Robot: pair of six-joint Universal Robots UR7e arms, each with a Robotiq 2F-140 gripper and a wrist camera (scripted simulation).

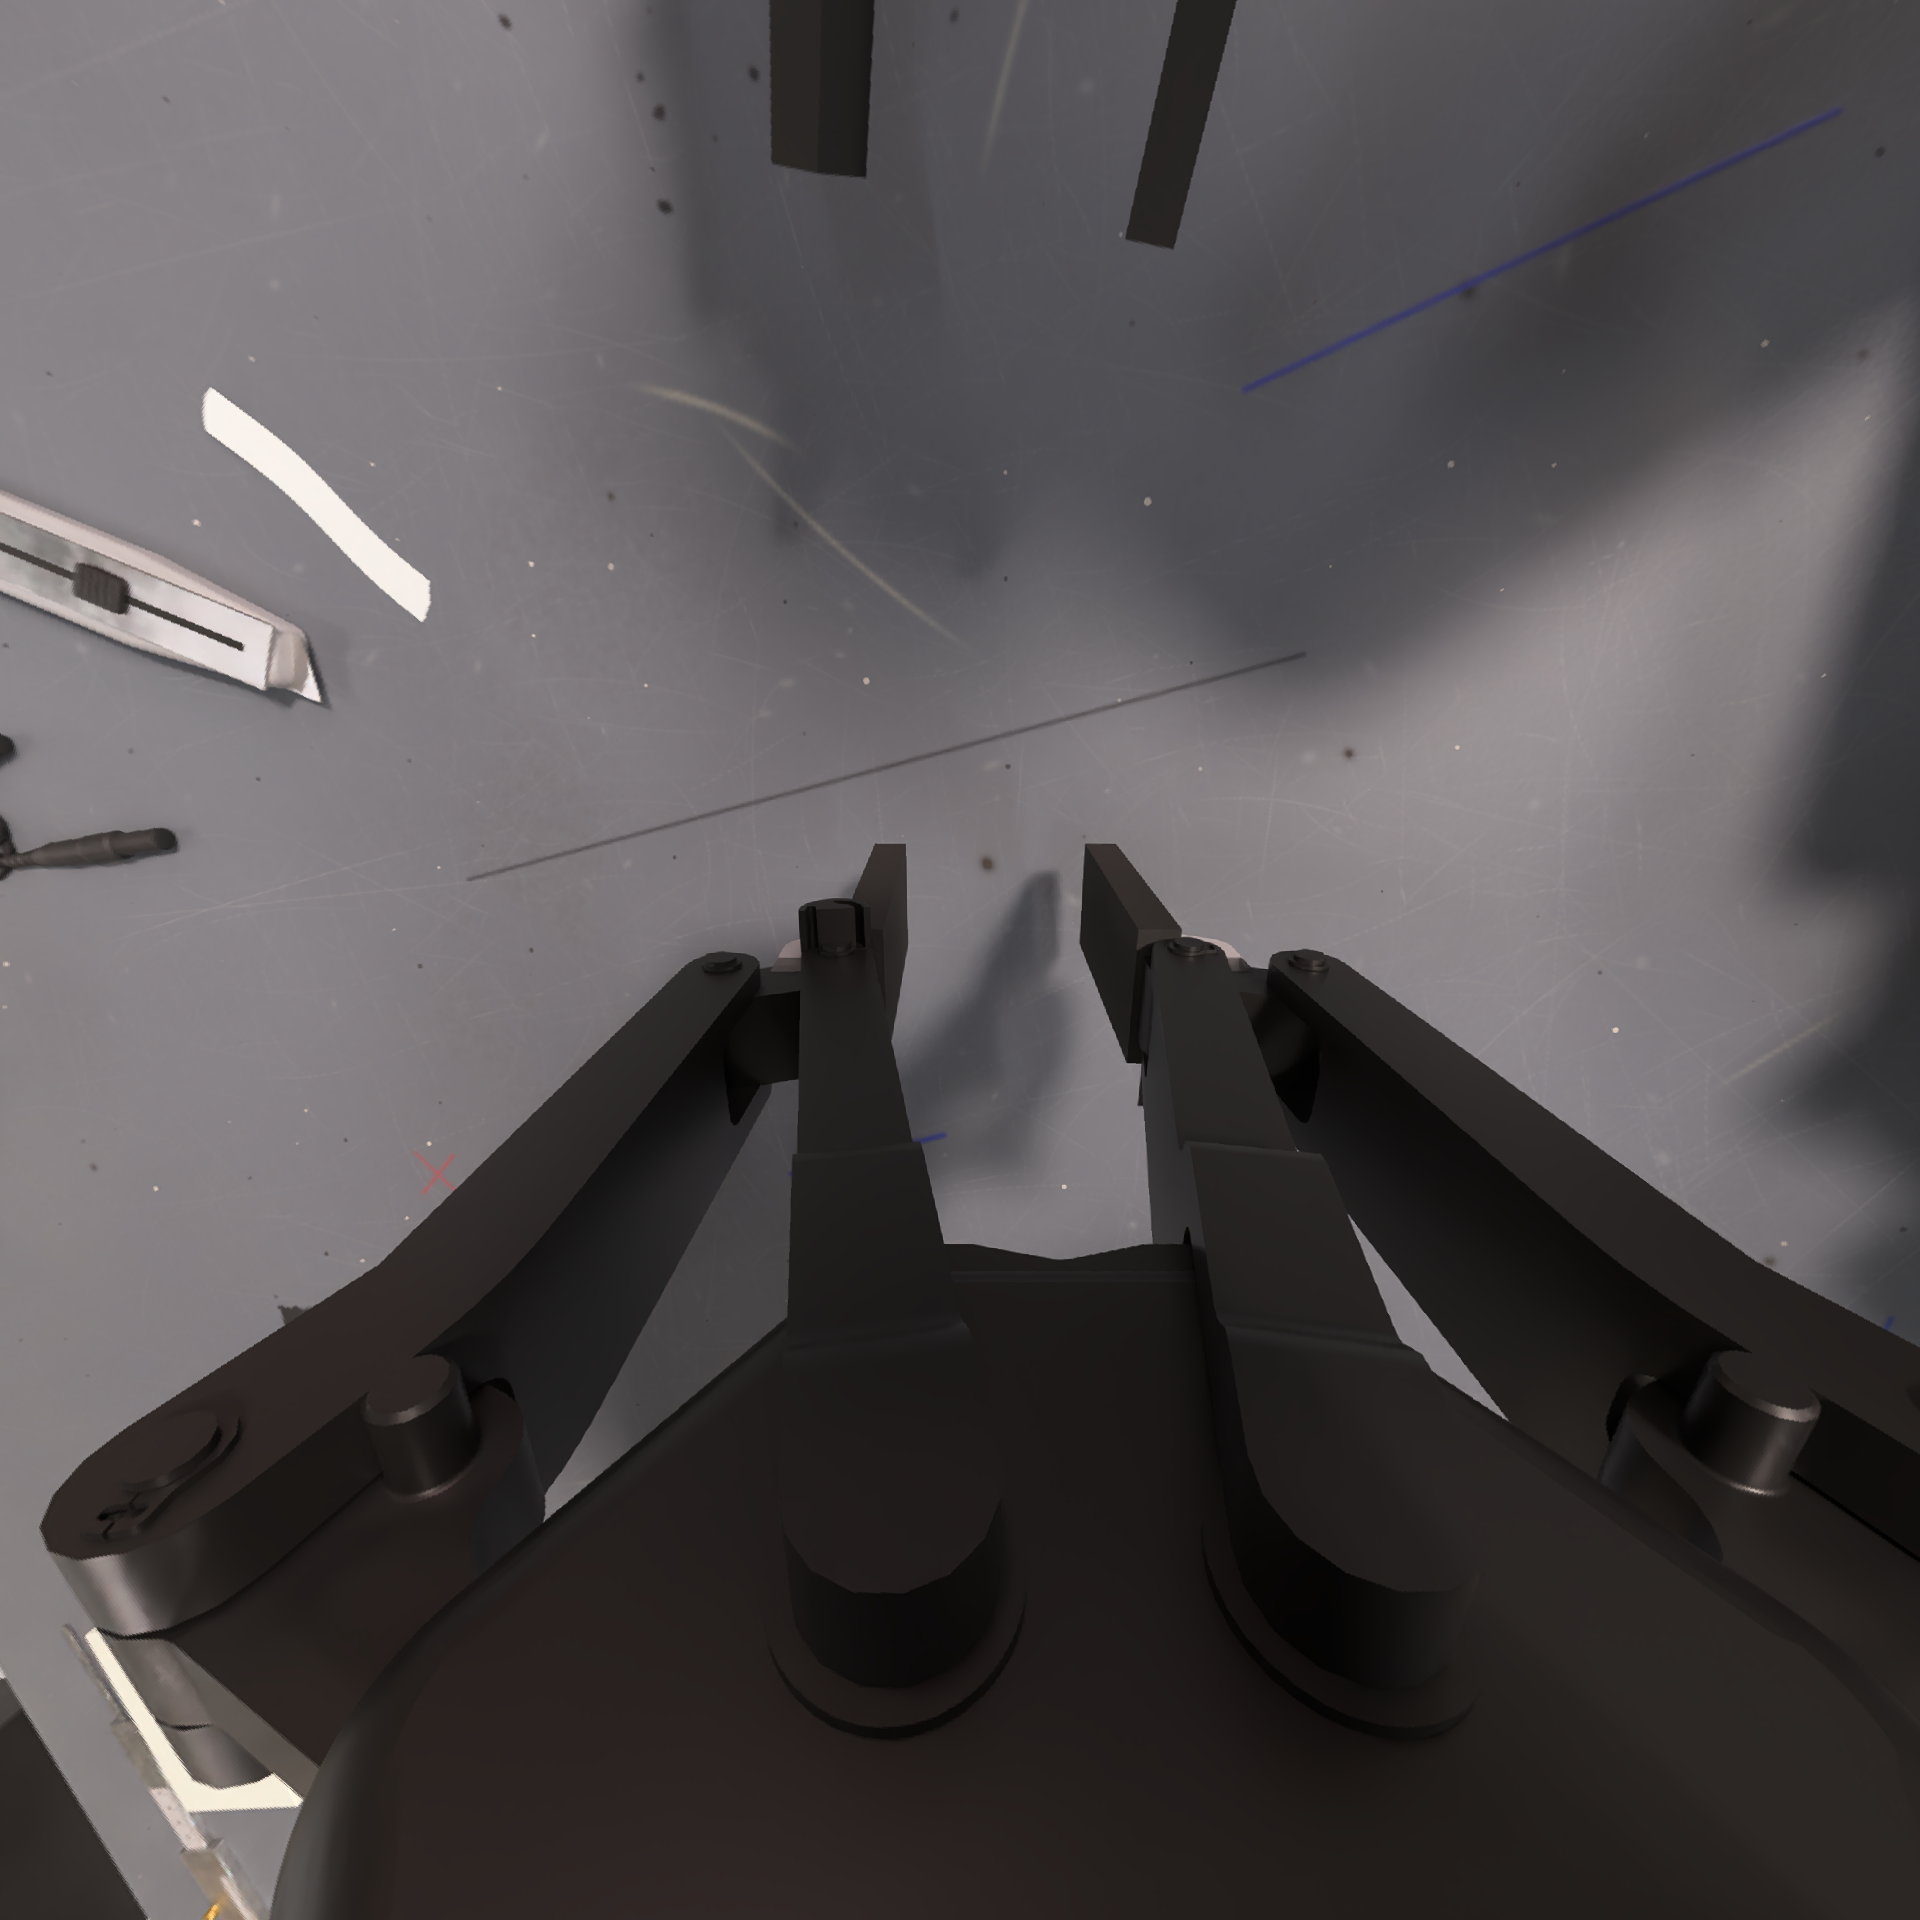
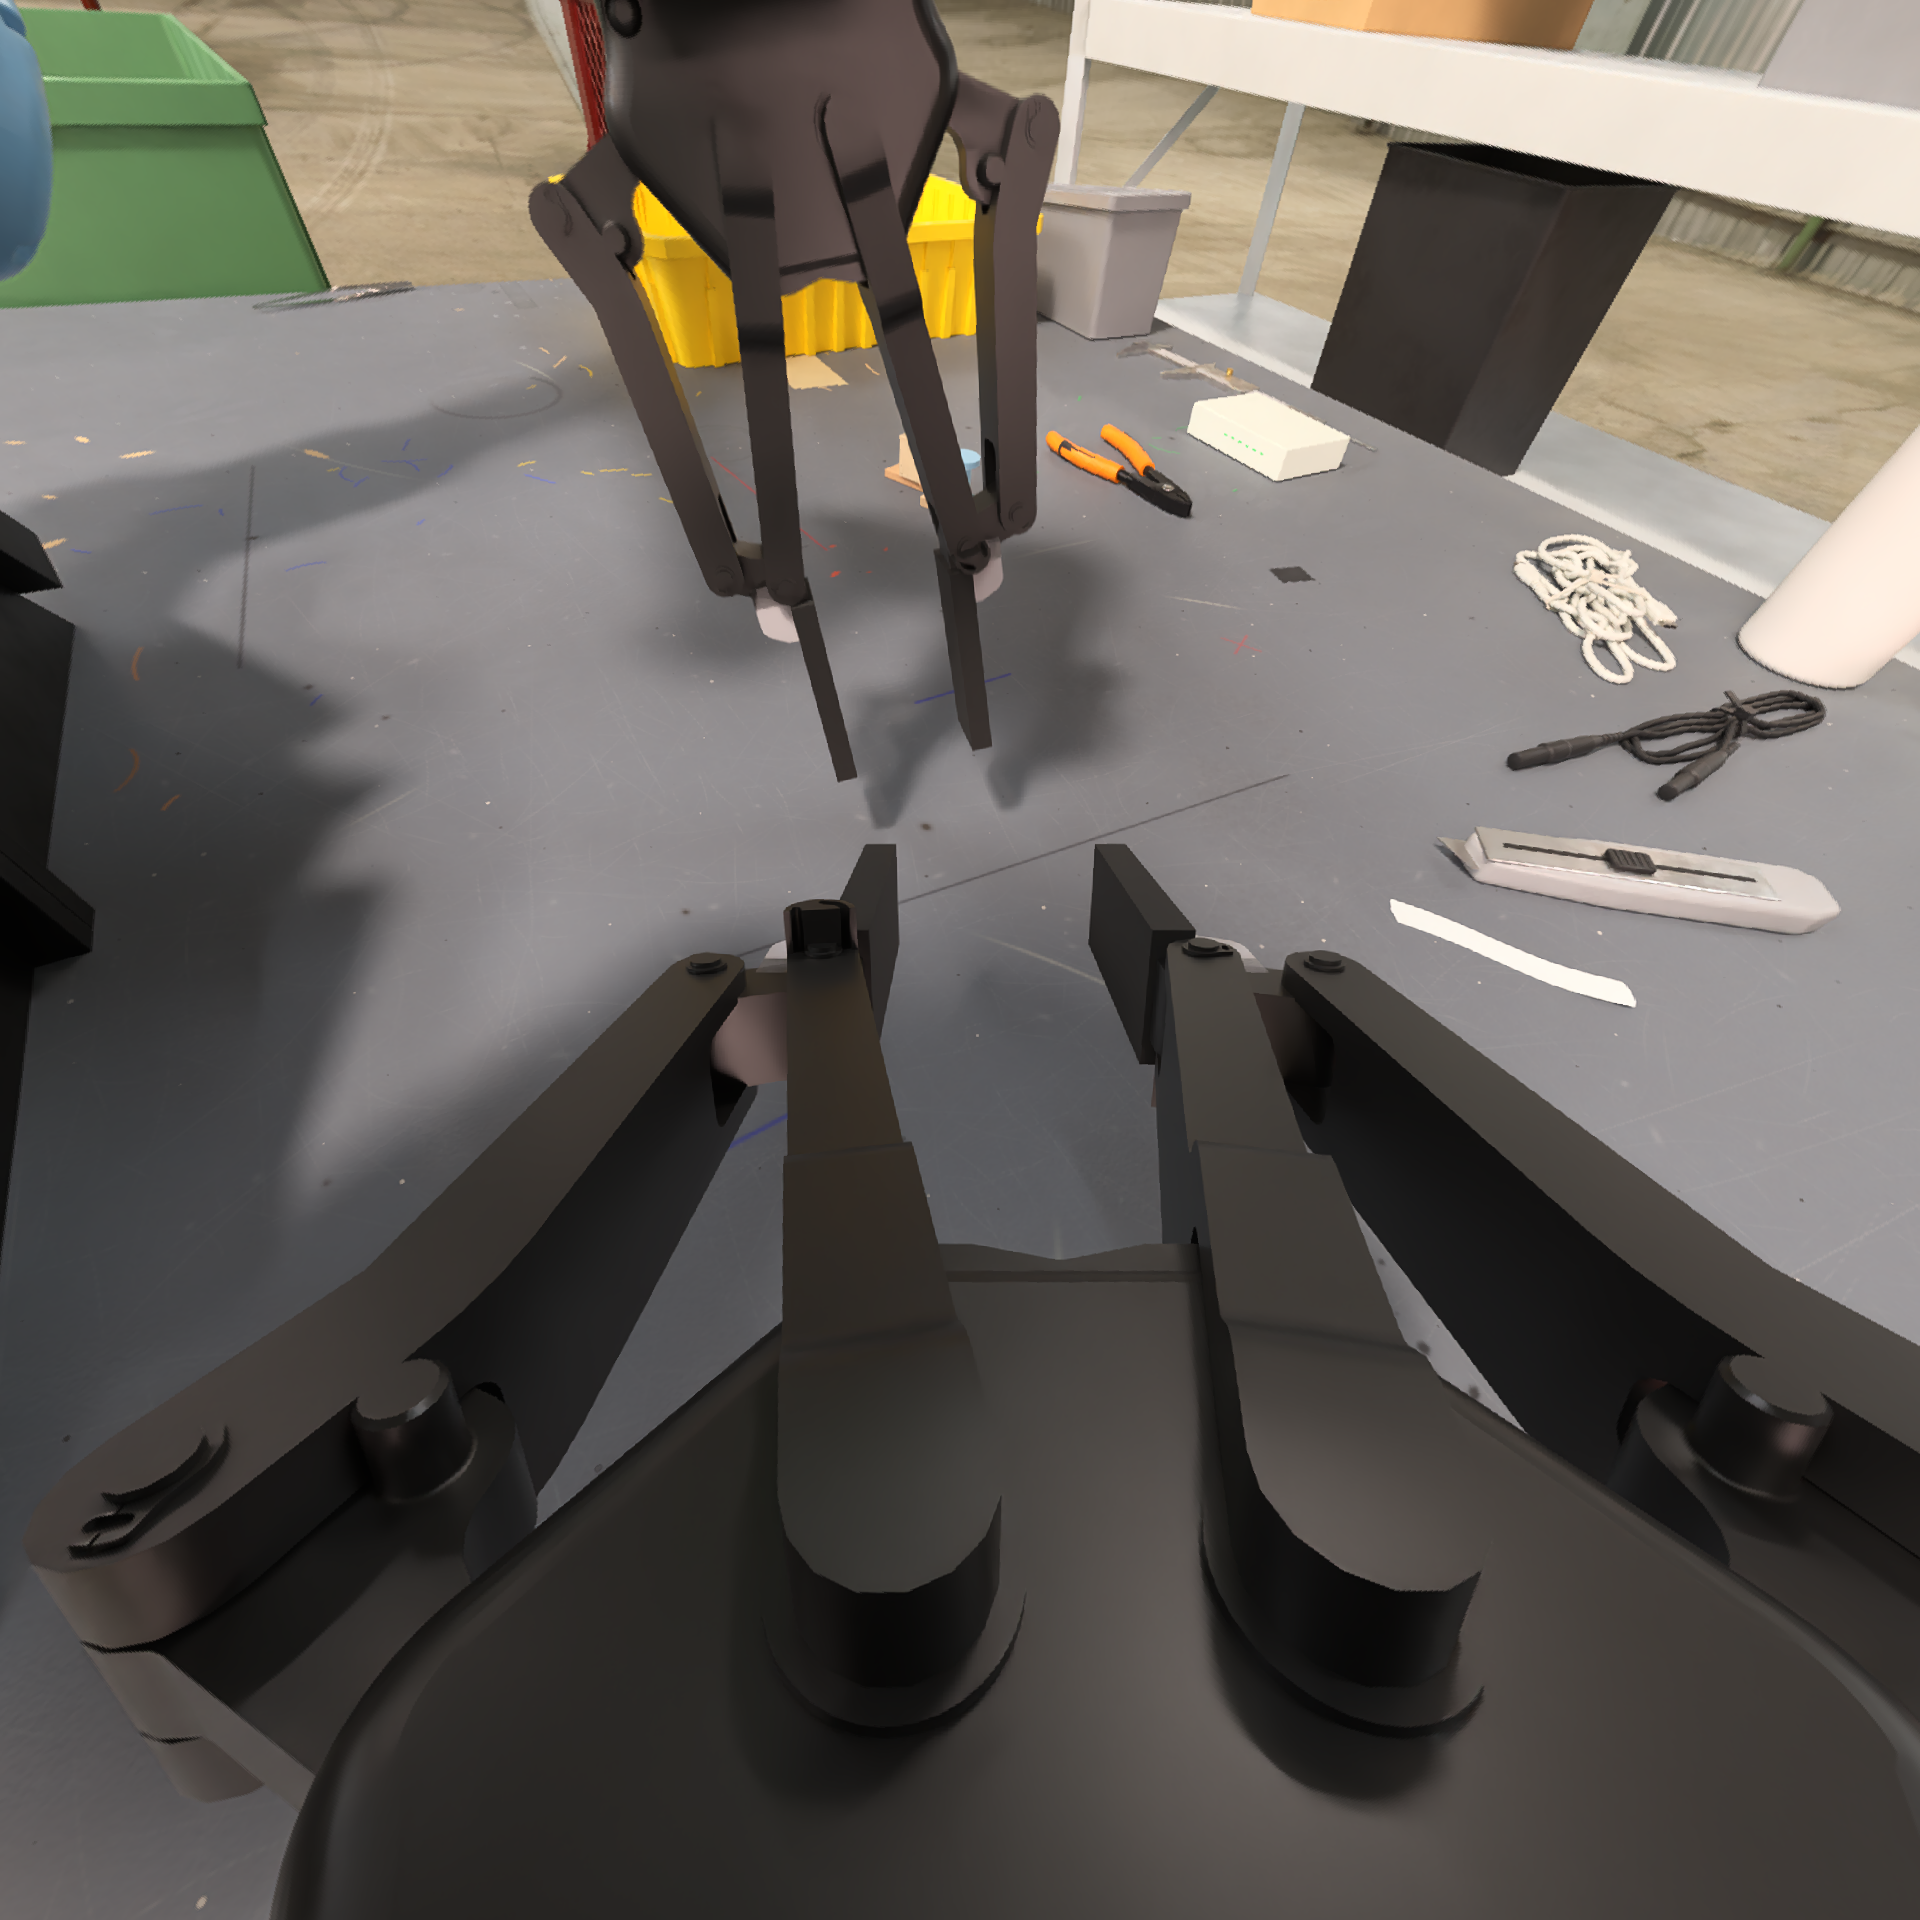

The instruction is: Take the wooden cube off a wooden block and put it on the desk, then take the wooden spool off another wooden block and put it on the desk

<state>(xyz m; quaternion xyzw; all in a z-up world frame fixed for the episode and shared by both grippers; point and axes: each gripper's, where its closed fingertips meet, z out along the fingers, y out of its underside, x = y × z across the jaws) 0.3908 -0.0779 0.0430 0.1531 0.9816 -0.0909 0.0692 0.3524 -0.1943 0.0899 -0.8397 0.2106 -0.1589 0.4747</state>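
Note:
My left gripper (image 1: 992,873) is open and empty, pointing down at the bare grey desk (image 1: 1039,520). It also shows in the right wrist view (image 2: 909,753), hanging just above the desk. My right gripper (image 2: 995,868) is open and empty, low over the desk and facing the left one; its two fingertips show at the top of the left wrist view (image 1: 987,197). A small tan wooden piece (image 2: 902,465) lies far back, partly hidden behind the left gripper's finger; I cannot tell what it is. No cube or spool shows clearly.
To the right lie a utility knife (image 2: 1652,878), a white strip (image 2: 1507,951), a black cable (image 2: 1683,738), white rope (image 2: 1595,603), orange pliers (image 2: 1122,473) and a white box (image 2: 1268,436). A dark block (image 2: 31,779) stands at the left edge. Yellow (image 2: 810,301), grey and black bins stand beyond the desk.

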